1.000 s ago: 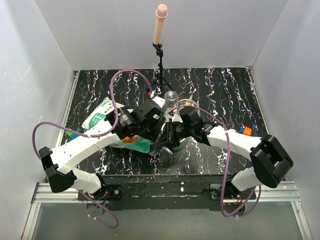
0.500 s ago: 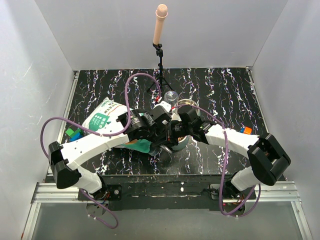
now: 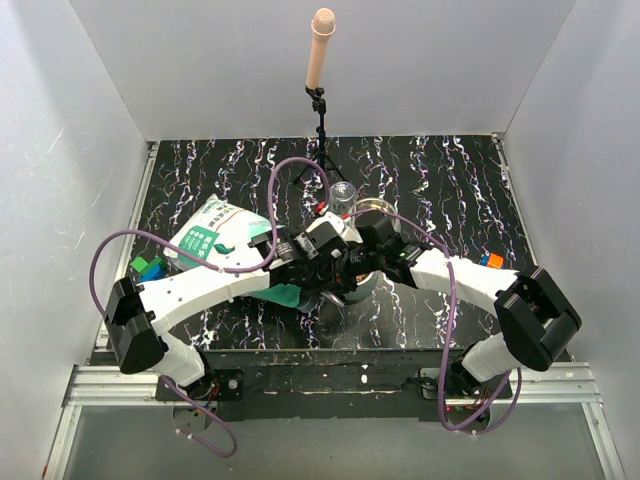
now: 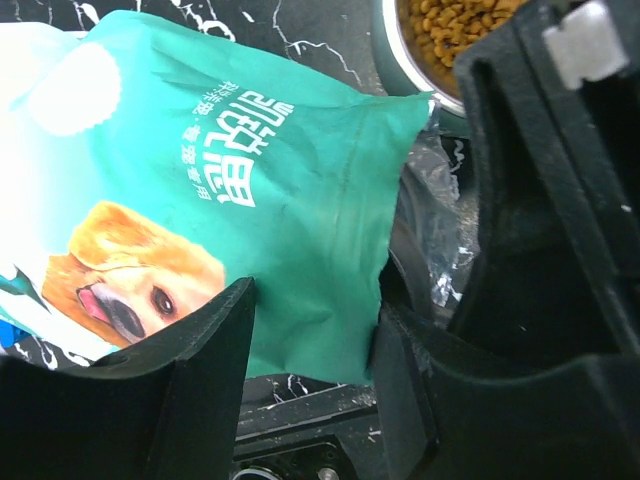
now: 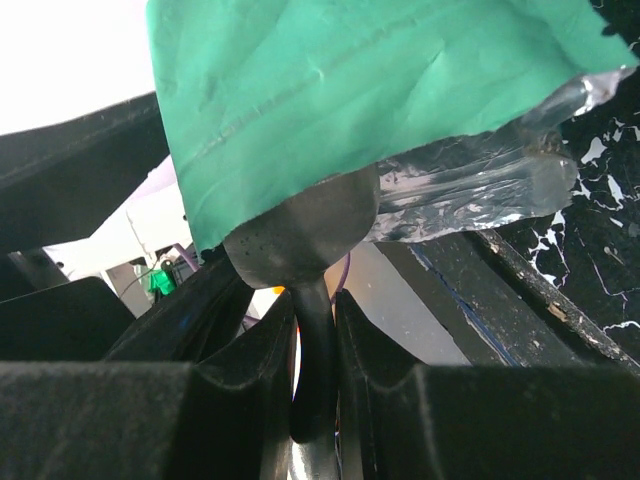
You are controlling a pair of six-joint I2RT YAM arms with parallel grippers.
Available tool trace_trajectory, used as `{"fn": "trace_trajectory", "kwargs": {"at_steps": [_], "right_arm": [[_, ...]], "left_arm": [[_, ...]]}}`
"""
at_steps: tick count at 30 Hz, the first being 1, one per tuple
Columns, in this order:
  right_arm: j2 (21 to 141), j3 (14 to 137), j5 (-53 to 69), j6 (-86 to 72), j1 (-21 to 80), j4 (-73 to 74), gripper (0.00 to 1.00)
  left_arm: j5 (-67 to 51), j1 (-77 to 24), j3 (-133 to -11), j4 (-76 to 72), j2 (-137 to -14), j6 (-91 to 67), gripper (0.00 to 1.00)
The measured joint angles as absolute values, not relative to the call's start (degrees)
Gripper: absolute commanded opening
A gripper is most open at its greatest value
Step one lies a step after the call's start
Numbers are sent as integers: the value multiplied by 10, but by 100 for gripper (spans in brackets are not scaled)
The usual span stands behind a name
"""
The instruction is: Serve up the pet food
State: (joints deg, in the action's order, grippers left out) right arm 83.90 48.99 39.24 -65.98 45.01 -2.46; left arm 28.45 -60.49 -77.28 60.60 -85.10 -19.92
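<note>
Teal bag [image 4: 250, 170] with mouth end raised off worktop [image 4: 300, 30], long axis running fwd from L gripper [image 4: 312, 300], foil mouth pointing at steel bowl [image 4: 395, 60] holding kibble [image 4: 450, 25] ahead-right. L gripper half-wide astride bag; grip unclear. R gripper [image 5: 315, 300] pinching dark scoop [image 5: 300, 235] just under bag mouth.

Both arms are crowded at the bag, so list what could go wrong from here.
1. The right gripper, shut on a dark scoop, holds it at the foil-lined mouth of the teal pet food bag; the scoop could snag the lining and drag the bag.
2. The steel bowl of kibble sits beside the bag's corner; a dragged bag might tip it.
3. The open left gripper hangs close to the right arm; they could collide.
</note>
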Motion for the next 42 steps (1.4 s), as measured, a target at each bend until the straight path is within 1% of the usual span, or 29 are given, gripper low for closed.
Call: {"fn": "trace_trajectory", "kwargs": {"at_steps": [2, 4, 5, 7, 9, 11, 13, 14, 22, 25, 27, 32, 35, 39, 42], "right_arm": [[840, 490, 392, -660, 450, -21, 1], [840, 490, 392, -660, 450, -19, 1], [840, 490, 392, -660, 450, -19, 1], [841, 492, 392, -661, 450, -19, 1], [843, 496, 390, -661, 451, -19, 1], [847, 500, 385, -661, 453, -17, 1], [848, 505, 377, -658, 455, -10, 1], [848, 509, 373, -654, 456, -2, 1], [861, 572, 343, -581, 463, 100, 1], [864, 577, 350, -566, 469, 106, 1], [861, 562, 361, -568, 470, 86, 1], [833, 449, 403, -607, 474, -36, 1], [824, 427, 411, -624, 478, -65, 1], [819, 447, 389, -625, 489, -16, 1], [835, 513, 350, -627, 501, 83, 1]], "left_arm": [[302, -605, -761, 597, -854, -197, 48], [318, -605, -752, 587, -854, -192, 45], [326, -606, -750, 583, -855, -188, 41], [338, -607, -749, 580, -859, -181, 29], [349, -607, -749, 575, -864, -173, 15], [359, -606, -750, 567, -867, -161, 7], [362, -604, -753, 566, -868, -155, 4], [362, -603, -758, 571, -868, -153, 0], [335, -586, -781, 615, -834, -162, 0], [325, -585, -781, 634, -803, -166, 0], [319, -583, -778, 641, -777, -167, 0], [291, -583, -768, 656, -715, -173, 0], [268, -585, -751, 651, -694, -174, 0], [244, -583, -745, 642, -688, -171, 0], [225, -582, -745, 634, -695, -171, 0]]}}
